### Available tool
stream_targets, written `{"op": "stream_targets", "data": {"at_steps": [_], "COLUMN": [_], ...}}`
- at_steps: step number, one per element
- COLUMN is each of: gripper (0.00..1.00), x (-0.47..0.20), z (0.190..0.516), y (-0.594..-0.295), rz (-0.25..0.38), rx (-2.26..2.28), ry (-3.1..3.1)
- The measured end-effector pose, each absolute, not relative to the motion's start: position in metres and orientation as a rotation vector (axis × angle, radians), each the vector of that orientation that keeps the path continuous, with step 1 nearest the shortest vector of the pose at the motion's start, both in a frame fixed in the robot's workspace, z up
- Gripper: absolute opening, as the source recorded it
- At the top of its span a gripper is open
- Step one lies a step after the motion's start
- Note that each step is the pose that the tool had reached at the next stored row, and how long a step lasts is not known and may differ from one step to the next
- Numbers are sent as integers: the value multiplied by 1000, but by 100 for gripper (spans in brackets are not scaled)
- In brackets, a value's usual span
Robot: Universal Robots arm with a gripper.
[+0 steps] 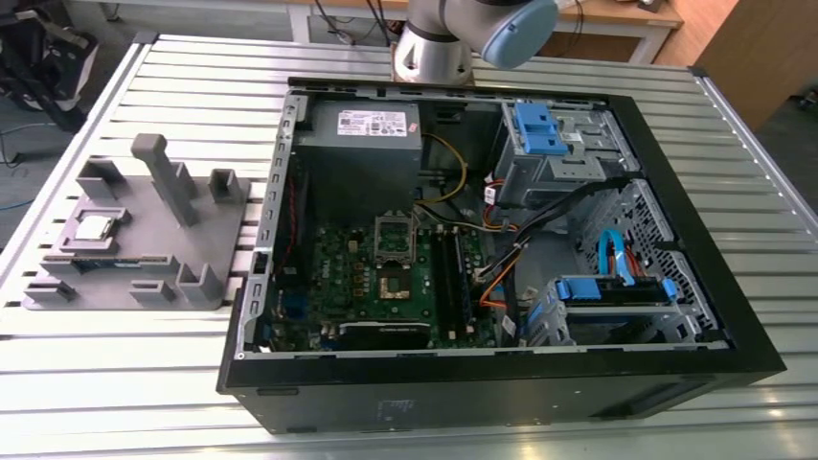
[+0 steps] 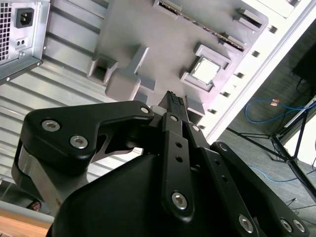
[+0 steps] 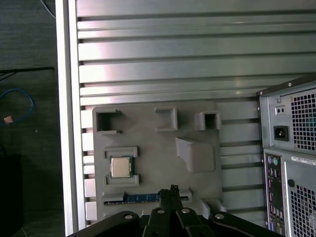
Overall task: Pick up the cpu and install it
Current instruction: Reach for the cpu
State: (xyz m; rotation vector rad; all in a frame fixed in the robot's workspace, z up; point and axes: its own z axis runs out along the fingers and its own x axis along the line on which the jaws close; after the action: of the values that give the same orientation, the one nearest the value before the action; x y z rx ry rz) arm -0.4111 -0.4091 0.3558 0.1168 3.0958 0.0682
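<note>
In the exterior view the cpu point(image 1: 94, 227) is sitting mid-left in its grey tray point(image 1: 211, 235), while in the first wrist view the claw point(image 3: 173, 189), tips together and empty, is hovering above, offset from it.

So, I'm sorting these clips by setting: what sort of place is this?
Probably a robotics lab workbench set up for PC assembly: an open computer case lies on a slatted metal table, a grey fixture tray holds the cpu, and a robot arm stands behind the case.
</note>
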Motion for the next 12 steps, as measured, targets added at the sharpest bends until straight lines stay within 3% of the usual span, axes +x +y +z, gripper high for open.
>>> {"op": "stream_targets", "data": {"at_steps": [12], "gripper": [11], "x": [-417], "z": [352], "y": [-409], "rz": [68], "rx": [117], "ry": [3096]}}
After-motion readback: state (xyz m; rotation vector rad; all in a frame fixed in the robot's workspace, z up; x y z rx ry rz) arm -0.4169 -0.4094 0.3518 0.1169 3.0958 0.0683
